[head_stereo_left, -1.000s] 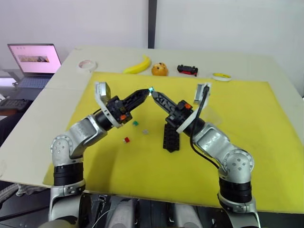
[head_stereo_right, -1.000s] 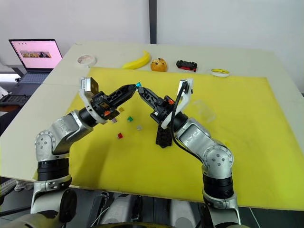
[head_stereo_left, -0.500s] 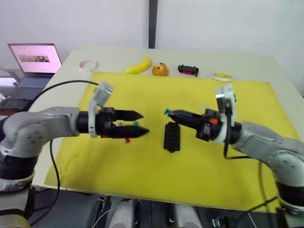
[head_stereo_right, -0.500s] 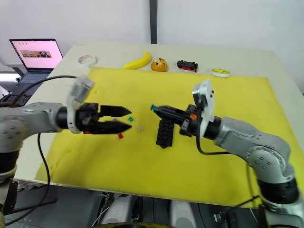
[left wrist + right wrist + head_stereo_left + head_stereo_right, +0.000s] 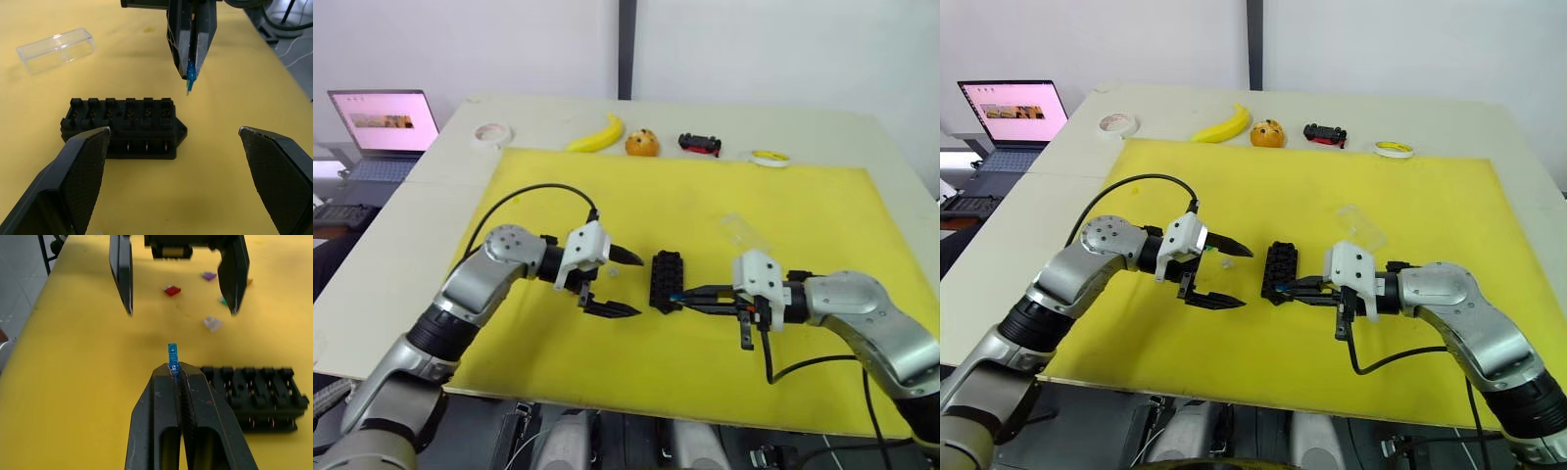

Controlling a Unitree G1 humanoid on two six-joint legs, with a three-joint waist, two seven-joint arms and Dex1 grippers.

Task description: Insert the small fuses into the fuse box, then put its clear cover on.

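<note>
The fuse box [image 5: 667, 281] lies flat on the yellow mat [image 5: 803, 215] near its front middle, slots up, between the two grippers; the right gripper [image 5: 172, 366] reaches toward it from the robot's right, low over the mat, its fingers [image 5: 208, 406] pressed together on a teal-blue fuse [image 5: 172, 355] that sticks out past their tips; the fuse's tip is just beside the near end of the box and apart from it, not in any slot; the left gripper [image 5: 618, 284] hangs on the box's other side, its fingers [image 5: 82, 171] spread wide apart and holding nothing; the clear cover [image 5: 56, 49] rests on the mat beyond the box, toward the robot's right and well apart from it; the loose fuses lie on the mat behind the left gripper, seen in the right wrist view: a red fuse [image 5: 171, 290], a purplish fuse [image 5: 209, 276], a pale grey fuse [image 5: 212, 323] nearest the box, and a green fuse [image 5: 222, 301] partly hidden by a left finger; at the far edge of the worktop [image 5: 411, 211], off the mat, sit a banana [image 5: 598, 135], a muffin [image 5: 642, 144], a red-and-black toy car [image 5: 700, 145], a yellow tape roll [image 5: 770, 158] and a white tape roll [image 5: 493, 133]; an open laptop [image 5: 380, 132] stands to the far left.
</note>
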